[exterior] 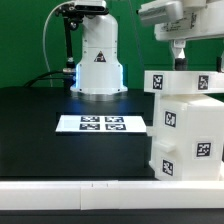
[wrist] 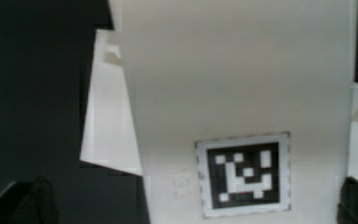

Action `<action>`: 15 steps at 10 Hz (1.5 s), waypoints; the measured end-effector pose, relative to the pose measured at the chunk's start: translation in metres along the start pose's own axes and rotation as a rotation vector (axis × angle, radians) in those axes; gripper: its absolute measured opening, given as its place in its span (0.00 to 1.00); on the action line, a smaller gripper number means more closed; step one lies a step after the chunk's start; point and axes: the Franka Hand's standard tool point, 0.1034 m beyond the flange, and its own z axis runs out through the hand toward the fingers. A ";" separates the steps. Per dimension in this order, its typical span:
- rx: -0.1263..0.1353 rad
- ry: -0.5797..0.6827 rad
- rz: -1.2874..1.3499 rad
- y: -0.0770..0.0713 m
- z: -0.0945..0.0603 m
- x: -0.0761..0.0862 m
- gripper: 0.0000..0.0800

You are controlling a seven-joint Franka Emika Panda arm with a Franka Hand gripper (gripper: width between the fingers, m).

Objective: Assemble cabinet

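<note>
The cabinet body [exterior: 185, 135], a large white box with several black-and-white tags, stands on the black table at the exterior view's right. A white tagged panel [exterior: 186, 82] lies on top of it. My gripper [exterior: 179, 60] hangs just above that panel. In the wrist view the long white panel [wrist: 211, 90] with one tag [wrist: 243, 172] fills the space under my gripper [wrist: 190, 200]. The dark fingers [wrist: 16, 200] stand wide apart at either side of it, with a dark gap on one side. A second white piece [wrist: 108, 110] shows beneath the panel.
The marker board [exterior: 103, 124] lies flat in the table's middle. The white robot base [exterior: 98, 62] with a blue light stands behind it, with black cables at the exterior view's left. A white rail [exterior: 70, 193] runs along the table's front edge.
</note>
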 end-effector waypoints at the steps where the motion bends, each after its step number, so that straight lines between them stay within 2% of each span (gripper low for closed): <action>1: 0.000 -0.002 0.008 0.000 -0.001 -0.001 1.00; 6: -0.001 -0.004 0.036 0.000 -0.002 -0.004 1.00; 7: 0.011 -0.009 0.057 -0.003 -0.001 -0.004 1.00; 9: 0.012 -0.019 0.057 -0.005 -0.001 -0.007 1.00; 15: 0.025 -0.015 0.122 -0.009 0.014 -0.004 1.00</action>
